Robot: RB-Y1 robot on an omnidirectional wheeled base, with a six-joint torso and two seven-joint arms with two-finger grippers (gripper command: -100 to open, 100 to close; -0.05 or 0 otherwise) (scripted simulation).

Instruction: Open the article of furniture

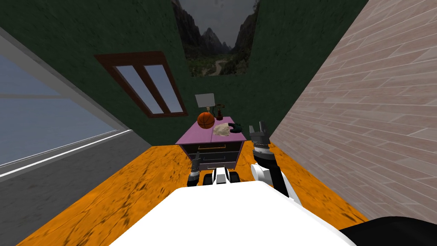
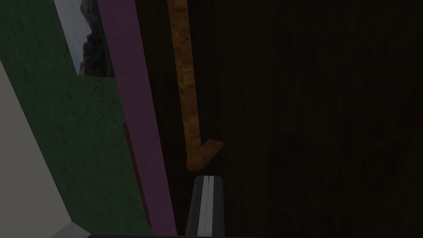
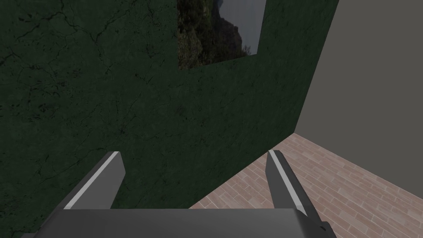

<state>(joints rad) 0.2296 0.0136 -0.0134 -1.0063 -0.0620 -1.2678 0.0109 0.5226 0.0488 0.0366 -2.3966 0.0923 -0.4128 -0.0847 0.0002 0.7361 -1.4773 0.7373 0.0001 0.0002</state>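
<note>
A low cabinet [image 1: 212,153] with a purple top [image 1: 200,136] and dark drawer fronts stands against the green wall ahead. Its upper drawer carries an orange-brown bar handle [image 1: 211,147]. My left gripper [image 1: 196,161] is low at the cabinet's front left. In the left wrist view its fingers [image 2: 209,177] are shut together with nothing between them, their tips just short of the handle's [image 2: 186,91] bent end, on the dark drawer front [image 2: 310,124]. My right gripper [image 1: 258,128] is raised beside the cabinet's right edge, open [image 3: 193,153] and empty.
On the cabinet top are a basketball [image 1: 205,120], a lamp [image 1: 205,100], a crumpled pale cloth [image 1: 221,129] and a dark object [image 1: 235,126]. A brick-pattern wall [image 1: 362,128] runs close on the right. The orange floor [image 1: 128,188] spreads around me.
</note>
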